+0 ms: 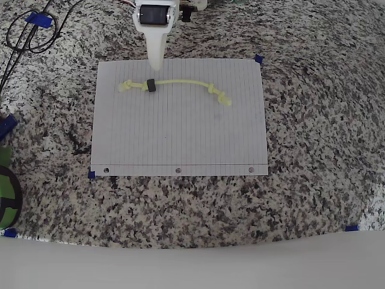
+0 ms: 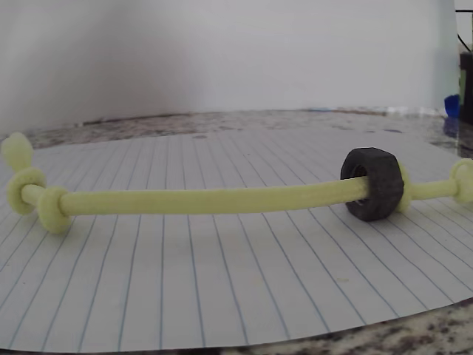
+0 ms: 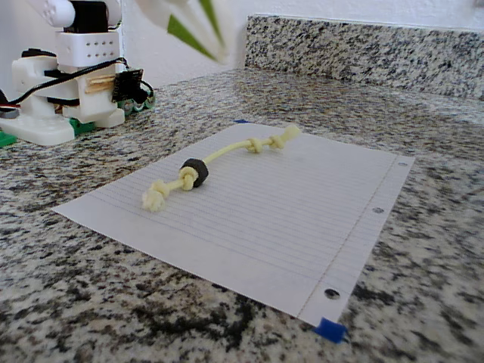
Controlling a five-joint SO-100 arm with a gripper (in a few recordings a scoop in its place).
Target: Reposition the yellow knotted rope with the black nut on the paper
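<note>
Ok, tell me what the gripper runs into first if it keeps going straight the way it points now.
Probably the yellow knotted rope near the black nut. In the overhead view the gripper points down the paper toward that spot. The fixed view shows it raised well above the sheet, so depth is uncertain; it may meet bare paper instead.

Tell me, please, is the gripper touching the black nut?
Apart: in the fixed view the gripper hangs high above the black nut.
</note>
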